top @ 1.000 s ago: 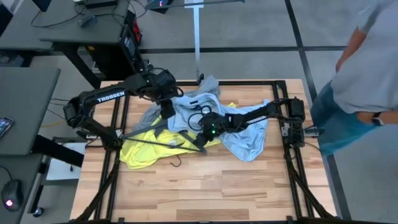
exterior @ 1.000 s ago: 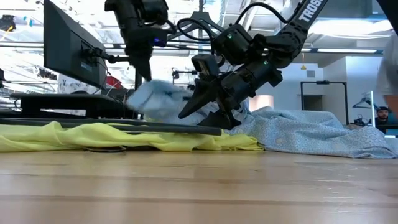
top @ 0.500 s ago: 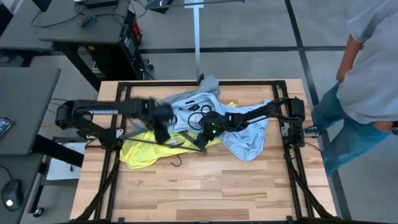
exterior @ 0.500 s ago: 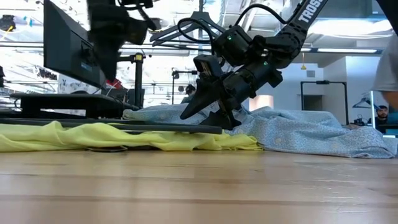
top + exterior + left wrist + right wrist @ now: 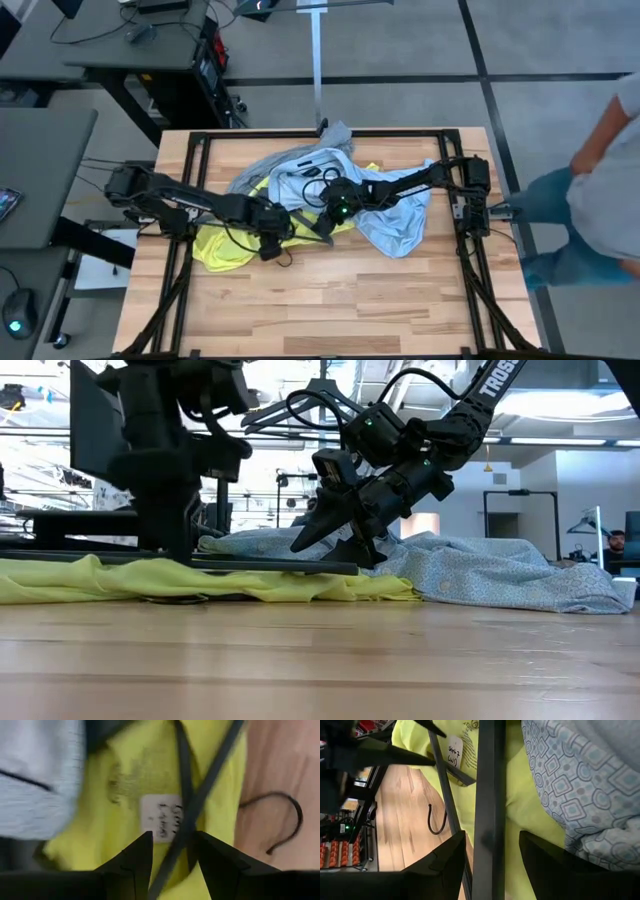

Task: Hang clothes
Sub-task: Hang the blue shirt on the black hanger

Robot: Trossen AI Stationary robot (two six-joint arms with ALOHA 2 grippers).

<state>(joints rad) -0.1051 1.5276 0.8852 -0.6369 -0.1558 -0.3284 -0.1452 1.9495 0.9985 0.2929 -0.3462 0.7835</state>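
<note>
The three garments lie heaped in the bench's (image 5: pixel 330 300) far half. The neon-yellow T-shirt (image 5: pixel 222 245) is spread flat towards the left edge, the grey T-shirt (image 5: pixel 330 138) bunches by the far edge, and the light-blue shirt (image 5: pixel 400 225) drapes towards the right edge.

The left gripper (image 5: pixel 270 240) sits low over the yellow shirt's collar, fingers (image 5: pixel 135 857) apart on either side of a thin black hanger (image 5: pixel 197 800), not closed on it. The right gripper (image 5: pixel 322 228), at the heap's middle, has its fingers apart astride a hanger bar (image 5: pixel 489 795).
</note>
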